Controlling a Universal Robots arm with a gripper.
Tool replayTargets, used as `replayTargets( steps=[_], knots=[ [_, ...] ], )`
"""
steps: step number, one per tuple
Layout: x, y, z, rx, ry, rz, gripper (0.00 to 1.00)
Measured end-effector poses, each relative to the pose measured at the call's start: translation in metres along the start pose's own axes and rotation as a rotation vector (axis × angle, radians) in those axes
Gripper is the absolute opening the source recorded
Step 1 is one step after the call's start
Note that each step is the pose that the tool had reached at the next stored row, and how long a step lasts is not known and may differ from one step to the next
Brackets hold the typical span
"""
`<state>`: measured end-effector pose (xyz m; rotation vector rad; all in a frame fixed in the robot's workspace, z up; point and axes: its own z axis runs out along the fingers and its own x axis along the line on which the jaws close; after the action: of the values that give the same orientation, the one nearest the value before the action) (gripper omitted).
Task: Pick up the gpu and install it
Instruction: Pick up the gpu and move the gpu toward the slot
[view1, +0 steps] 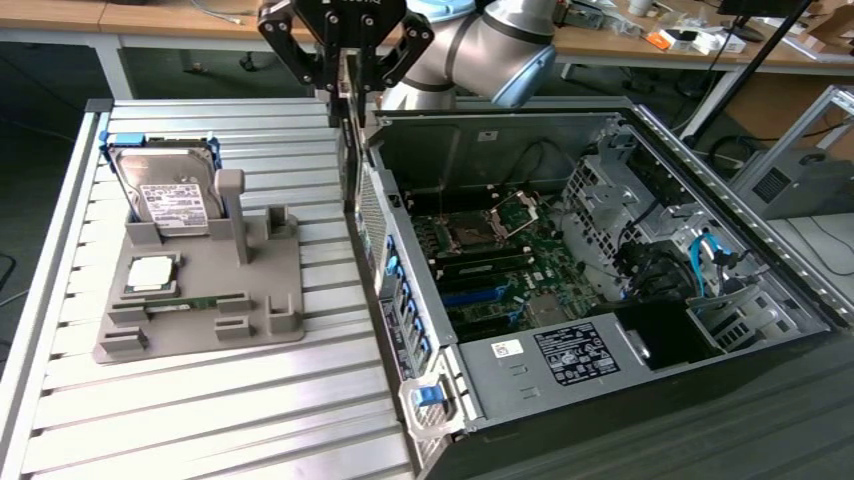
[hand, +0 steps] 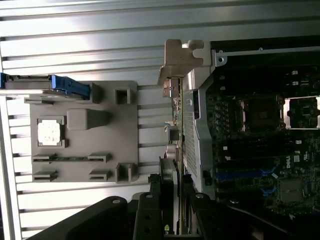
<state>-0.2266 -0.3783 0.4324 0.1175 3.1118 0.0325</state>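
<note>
Black two-fingered hand (view1: 350, 82) clenched on the thin green circuit-board gpu with silver end bracket (view1: 352, 135), which hangs upright and edge-on above the counter edge of the slatted metal counter (view1: 200, 400), alongside the open dark computer case (view1: 454, 135).

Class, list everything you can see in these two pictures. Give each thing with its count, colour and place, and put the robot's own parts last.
table: 1, silver, slatted, at the exterior view's left
holder tray: 1, grey, on the table
hard drive: 1, silver with white label and blue bracket, upright at the tray's far end
processor chip: 1, silver, flat in a tray pocket
memory strip: 1, green, lying in a tray slot
computer case: 1, black and grey, open, at the exterior view's right
motherboard: 1, green, inside the case
gpu: 1, green board with silver bracket, held edge-on in the air beside the case wall facing the tray
arm: 1, grey and light blue, above the case
end effector: 1, black, shut on the gpu
</note>
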Motion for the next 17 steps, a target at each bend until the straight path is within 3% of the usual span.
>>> replayTargets(
  steps=[17],
  knots=[
    [-0.016,0.0011,0.0004,0.0000,0.0000,0.000,0.27]
  ],
)
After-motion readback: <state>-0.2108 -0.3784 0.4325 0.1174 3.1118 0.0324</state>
